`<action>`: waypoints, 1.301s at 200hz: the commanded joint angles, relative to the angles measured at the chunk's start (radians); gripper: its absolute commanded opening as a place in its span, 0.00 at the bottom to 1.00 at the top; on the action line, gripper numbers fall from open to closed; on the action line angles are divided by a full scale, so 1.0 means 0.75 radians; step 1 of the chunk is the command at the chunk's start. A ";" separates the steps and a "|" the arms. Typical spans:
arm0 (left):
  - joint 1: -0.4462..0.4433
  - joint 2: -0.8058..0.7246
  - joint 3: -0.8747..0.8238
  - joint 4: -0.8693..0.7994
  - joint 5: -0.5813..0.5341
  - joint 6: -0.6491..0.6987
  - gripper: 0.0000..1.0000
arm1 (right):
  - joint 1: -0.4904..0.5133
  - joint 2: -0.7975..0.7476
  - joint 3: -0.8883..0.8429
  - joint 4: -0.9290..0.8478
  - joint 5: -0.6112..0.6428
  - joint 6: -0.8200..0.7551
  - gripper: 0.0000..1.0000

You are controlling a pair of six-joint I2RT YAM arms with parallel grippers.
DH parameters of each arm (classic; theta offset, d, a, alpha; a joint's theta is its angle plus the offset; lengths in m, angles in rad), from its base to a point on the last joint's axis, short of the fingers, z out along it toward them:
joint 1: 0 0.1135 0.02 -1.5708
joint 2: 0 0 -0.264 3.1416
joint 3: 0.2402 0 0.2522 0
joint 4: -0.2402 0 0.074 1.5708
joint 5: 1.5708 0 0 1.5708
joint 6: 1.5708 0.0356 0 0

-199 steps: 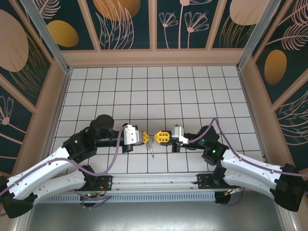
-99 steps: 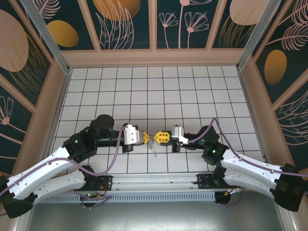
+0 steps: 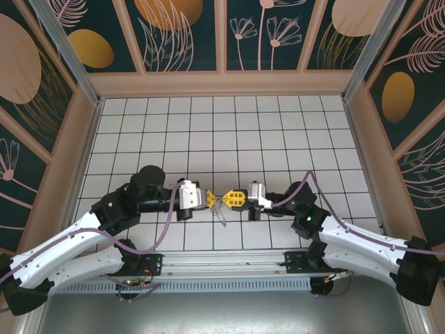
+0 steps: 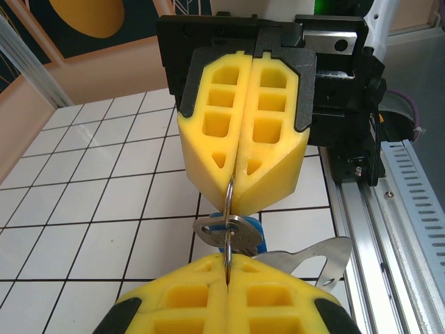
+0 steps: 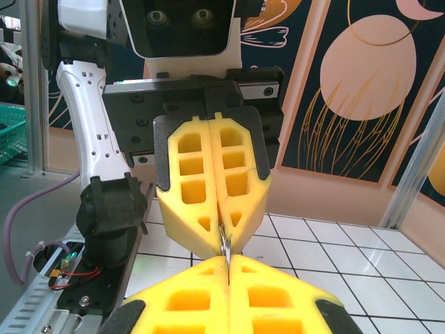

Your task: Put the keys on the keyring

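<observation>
White tiled bench (image 3: 278, 139) with patterned walls (image 3: 181, 35) around it, and we see the left claw (image 3: 215, 199) and right claw (image 3: 230, 199) meeting tip to tip over its near middle. Both are clenched on the thin keyring (image 4: 228, 202) stretched between them. We note the key (image 4: 236, 233), silver with a blue head, sitting at the ring in the gap between the yellow tips, with a pale metal tab (image 4: 316, 252) just beside it.

Key (image 4: 256, 233) seems mostly in plain view between the claw tips
</observation>
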State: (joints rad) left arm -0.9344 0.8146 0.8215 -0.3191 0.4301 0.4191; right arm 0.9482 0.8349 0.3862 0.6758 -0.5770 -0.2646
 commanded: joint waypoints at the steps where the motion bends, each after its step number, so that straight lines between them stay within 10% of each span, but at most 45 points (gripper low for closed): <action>1: 0.003 0.000 0.044 0.016 0.014 0.018 0.00 | -0.008 0.004 0.032 0.027 -0.030 -0.023 0.00; 260: 0.002 0.006 0.055 0.016 0.022 0.019 0.00 | -0.008 0.029 0.049 0.004 -0.055 -0.048 0.00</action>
State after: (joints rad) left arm -0.9344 0.8192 0.8261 -0.3435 0.4301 0.4191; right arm 0.9478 0.8520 0.3866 0.6754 -0.6022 -0.2832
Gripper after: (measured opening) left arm 0.044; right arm 0.049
